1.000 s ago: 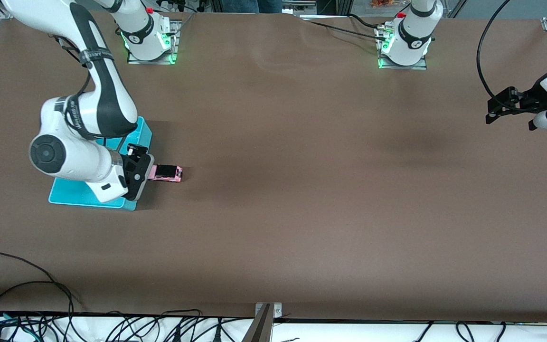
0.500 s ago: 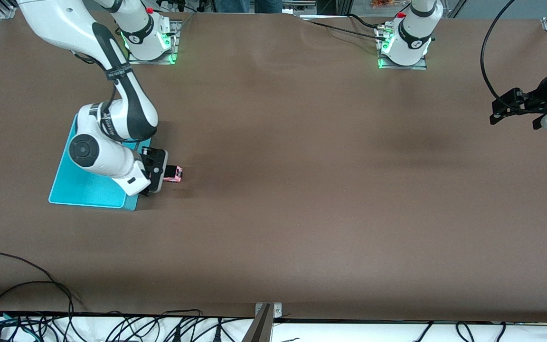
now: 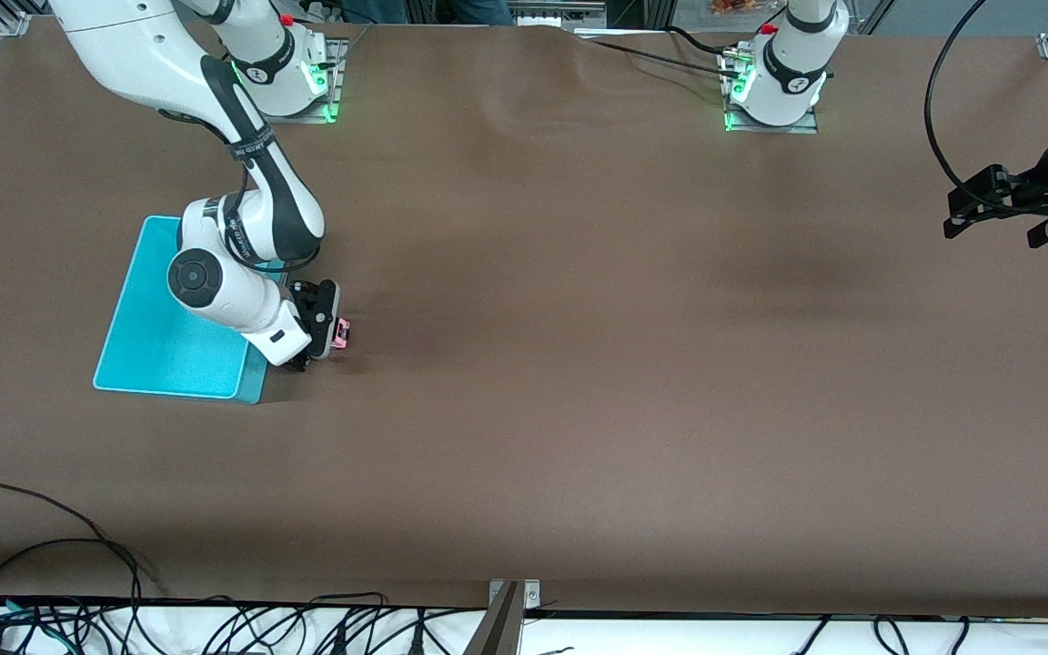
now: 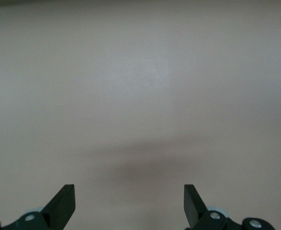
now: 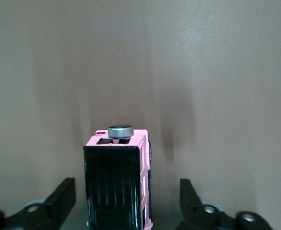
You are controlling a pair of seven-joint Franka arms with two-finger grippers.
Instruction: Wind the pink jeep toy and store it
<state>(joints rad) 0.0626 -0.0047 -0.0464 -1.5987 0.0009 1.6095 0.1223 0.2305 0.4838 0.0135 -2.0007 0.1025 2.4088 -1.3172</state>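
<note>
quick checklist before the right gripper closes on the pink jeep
1. pink jeep toy sits between the right gripper fingers: ok, a gap shows on each side.
2. Right gripper open: ok, no pad touches the toy.
3. Toy centred between the fingers: not ok, it sits closer to one finger.
4. Toy on its wheels on the table: ok.
5. cyan bin beside the toy, toward the right arm's end: ok.
6. left gripper open, waiting over the table at the left arm's end: ok.

Right tool (image 5: 123, 203) open and low; left tool (image 4: 129, 206) open, waiting.
</note>
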